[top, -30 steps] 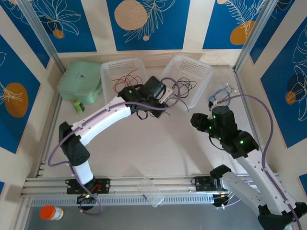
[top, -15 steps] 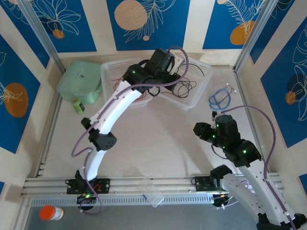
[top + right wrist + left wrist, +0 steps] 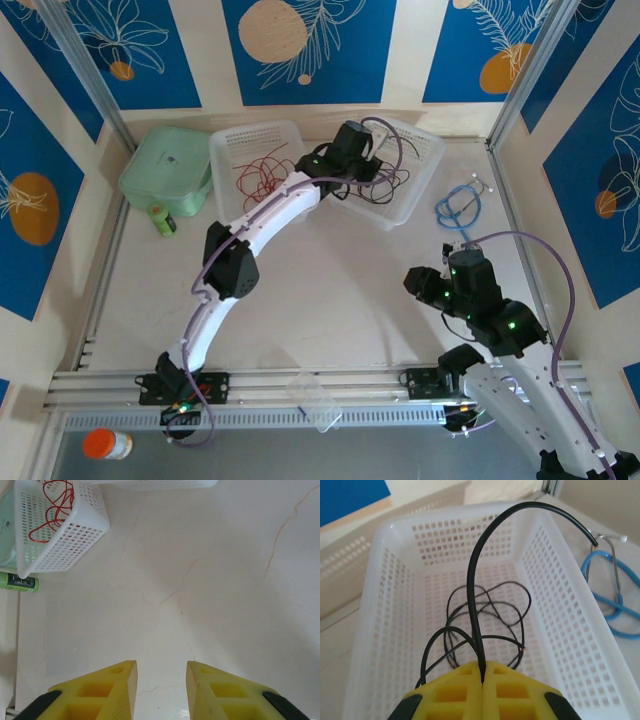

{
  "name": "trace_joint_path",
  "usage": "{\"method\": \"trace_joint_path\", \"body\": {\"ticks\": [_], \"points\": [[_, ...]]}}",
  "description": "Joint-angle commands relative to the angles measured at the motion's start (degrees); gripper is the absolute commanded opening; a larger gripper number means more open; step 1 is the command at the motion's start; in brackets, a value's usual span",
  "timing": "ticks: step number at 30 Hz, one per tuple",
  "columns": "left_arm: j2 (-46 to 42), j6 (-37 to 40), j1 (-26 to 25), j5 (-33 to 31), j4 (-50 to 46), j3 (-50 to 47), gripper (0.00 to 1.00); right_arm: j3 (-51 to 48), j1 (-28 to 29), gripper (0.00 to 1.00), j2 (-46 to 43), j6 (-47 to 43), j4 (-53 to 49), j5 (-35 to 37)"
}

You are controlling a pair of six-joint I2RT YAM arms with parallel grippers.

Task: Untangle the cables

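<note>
now the left end effector (image 3: 483, 672) is pinched shut on a black cable (image 3: 471, 585), which rises from between its yellow fingers and arches over to the right. in the wrist view the cable's free tip shows past the rim of the right-hand white basket (image 3: 395, 610). below it, more black cables (image 3: 492, 612) lie looped on that basket's floor. red cables (image 3: 260, 172) sit coiled in the left-hand white basket (image 3: 218, 160), beside a green lidded box (image 3: 165, 165). a light-blue looped stethoscope (image 3: 612, 607) lies on the table (image 3: 225, 580) just right of the black-cable basket. the right end effector (image 3: 160, 680) hovers above bare table, well apart from both baskets, its fingers parted with nothing between them.
</note>
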Motion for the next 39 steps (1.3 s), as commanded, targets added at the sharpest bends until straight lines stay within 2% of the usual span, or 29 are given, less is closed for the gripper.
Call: {"method": "trace_joint_path", "body": {"ticks": [1, 8, 12, 14, 18, 20, 22, 24, 26, 27, 31, 33, 36, 39], "points": [[4.1, 0.3, -0.2, -0.5, 7.5, 0.9, 0.01, -1.2, 0.5, 0.31, -0.4, 1.3, -0.6, -1.3], [10.9, 0.1, 0.2, 0.0, 7.8, 2.5, 0.01, -1.3, 0.6, 0.31, -0.5, 1.2, -0.5, -1.4], [12.9, -0.3, 0.3, 0.0, 7.8, 2.6, 0.06, -1.1, 0.6, 0.31, -0.5, 1.2, -0.9, -1.1], [13.4, -0.7, 0.4, 0.2, 7.7, 2.5, 0.19, -1.1, 0.6, 0.31, -0.5, 1.2, -1.1, -1.1], [12.8, -1.1, 0.4, 1.2, 7.6, 2.5, 0.53, -0.8, 0.6, 0.32, -0.5, 0.7, -1.3, -0.8], [11.6, -1.2, 0.4, 1.8, 7.9, 2.5, 0.65, -0.3, 0.6, 0.35, -0.4, 0.3, -1.8, -0.3], [9.9, -1.2, 0.4, 2.1, 8.3, 2.5, 0.74, 0.4, 0.5, 0.36, -0.3, -0.4, -2.4, 0.5], [7.6, -0.9, 0.4, 2.5, 8.9, 2.5, 0.82, 1.6, 0.2, 0.38, -0.1, -1.5, -3.2, 1.7], [4.5, -0.4, 0.4, 2.5, 9.4, 2.5, 0.97, 3.2, -0.4, 0.4, 0.3, -3.7, -4.1, 3.0], [3.0, 0.0, 0.4, 2.5, 9.6, 2.5, 1.0, 4.1, -0.8, 0.4, 0.6, -5.0, -4.4, 3.4], [-5.4, 2.4, 0.4, 1.8, 10.1, 1.6, 1.0, 8.7, -3.7, 0.46, 2.5, -12.0, -4.4, 5.8], [-10.8, 4.0, 0.4, 0.7, 10.7, -0.3, 1.0, 10.8, -5.6, 0.55, 3.5, -15.9, -3.2, 6.8], [-21.7, 7.1, 0.4, -2.7, 12.3, -7.9, 1.0, 12.4, -8.8, 0.76, 4.9, -20.2, 0.6, 10.8], [-36.3, 10.6, 0.4, -8.6, 16.2, -22.6, 1.0, 10.1, -11.6, 0.87, 5.4, -28.1, 9.0, 10.0]]}}
